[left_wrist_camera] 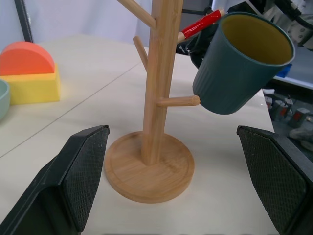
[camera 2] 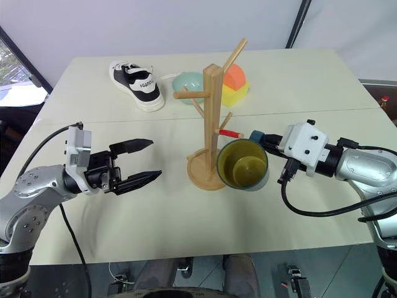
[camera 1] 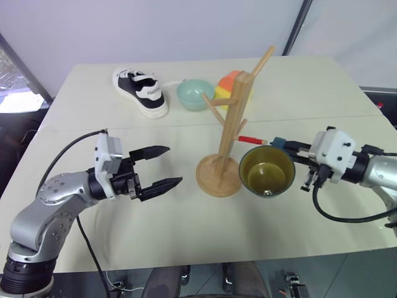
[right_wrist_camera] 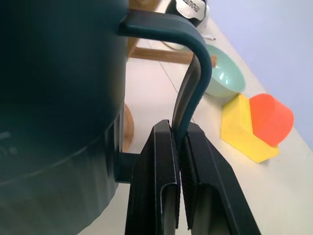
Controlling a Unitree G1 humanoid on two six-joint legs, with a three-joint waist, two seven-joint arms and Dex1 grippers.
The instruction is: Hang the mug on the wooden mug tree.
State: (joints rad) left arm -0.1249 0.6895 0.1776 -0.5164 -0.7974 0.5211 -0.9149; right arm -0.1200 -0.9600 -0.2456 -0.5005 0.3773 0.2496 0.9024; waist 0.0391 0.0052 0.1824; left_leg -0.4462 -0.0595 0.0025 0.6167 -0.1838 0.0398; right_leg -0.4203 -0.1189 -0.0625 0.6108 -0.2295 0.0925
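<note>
Right wrist view, right claw (right_wrist_camera: 180,161) clamped on mug (camera 1: 267,171) handle, beside wooden mug tree (camera 1: 231,124); left claw (camera 1: 162,166) apart

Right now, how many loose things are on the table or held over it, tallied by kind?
Dark teal-blue ceramic mug with yellow inside, held by its handle in the right gripper: 1
Tall light-wood mug tree: 1
Pale mint-green bowl: 1
Black-and-white sneaker: 1
Orange-and-yellow block: 1
Total: 5
</note>
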